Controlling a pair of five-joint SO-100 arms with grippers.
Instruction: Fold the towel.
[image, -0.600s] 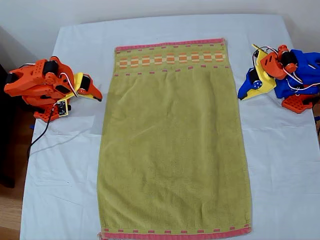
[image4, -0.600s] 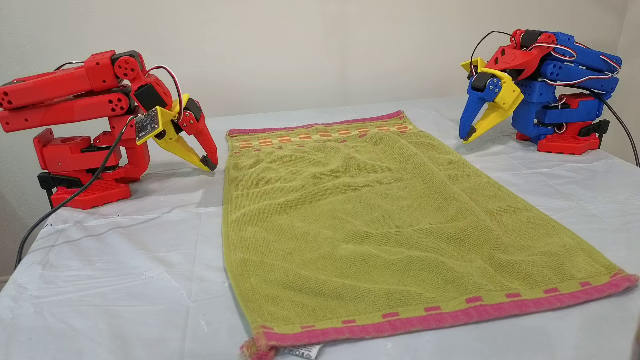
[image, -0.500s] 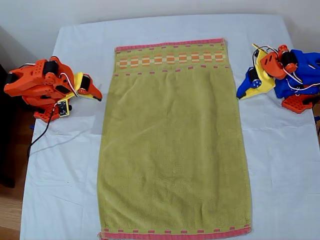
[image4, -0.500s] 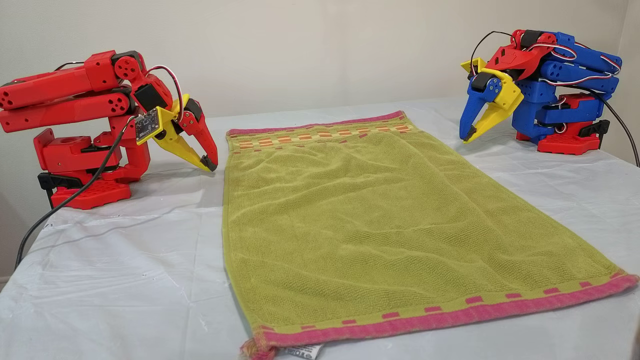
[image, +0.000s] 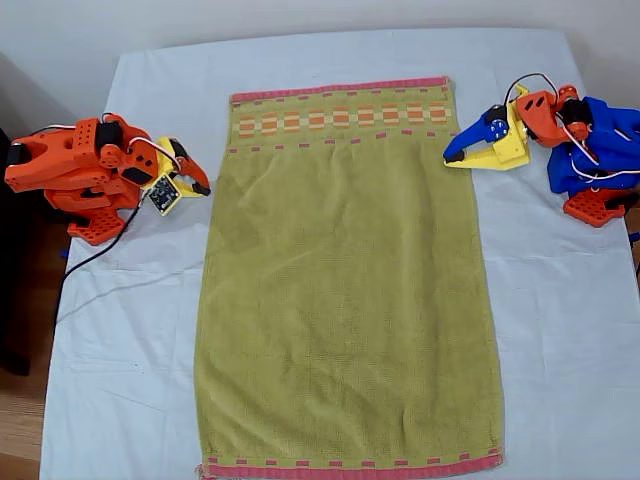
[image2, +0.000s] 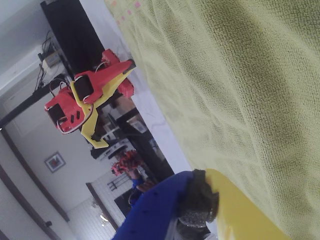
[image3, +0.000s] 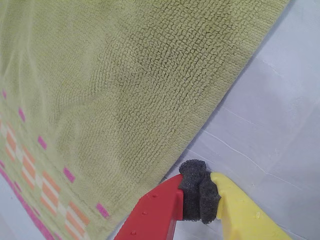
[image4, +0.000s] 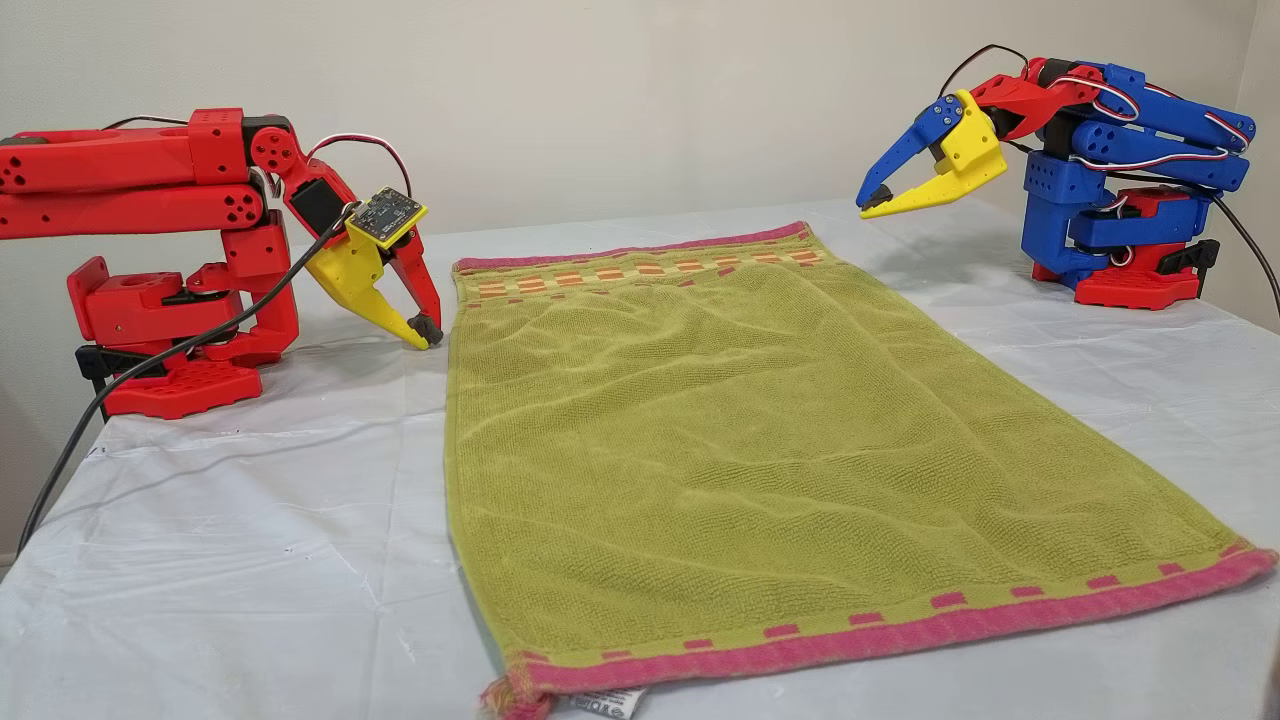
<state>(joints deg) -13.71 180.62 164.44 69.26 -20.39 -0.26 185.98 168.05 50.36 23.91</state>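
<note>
The towel (image: 345, 290) lies flat mid-table. My first gripper (image: 452, 156) hangs above its far corner on the exterior view's right — tips together, empty. My second gripper (image: 203, 187) is beside the opposite edge, closed, holding nothing.

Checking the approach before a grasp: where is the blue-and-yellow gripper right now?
My first gripper is raised over the towel's edge on the exterior view's right, just below the checked band.

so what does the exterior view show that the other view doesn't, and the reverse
Only the exterior view shows the towel from above as a full flat rectangle, with wood floor beside the table. Only the other view shows the white tag under the near hem, and my first gripper raised off the sheet. Both show the two arms flanking the towel's checked band.
</note>
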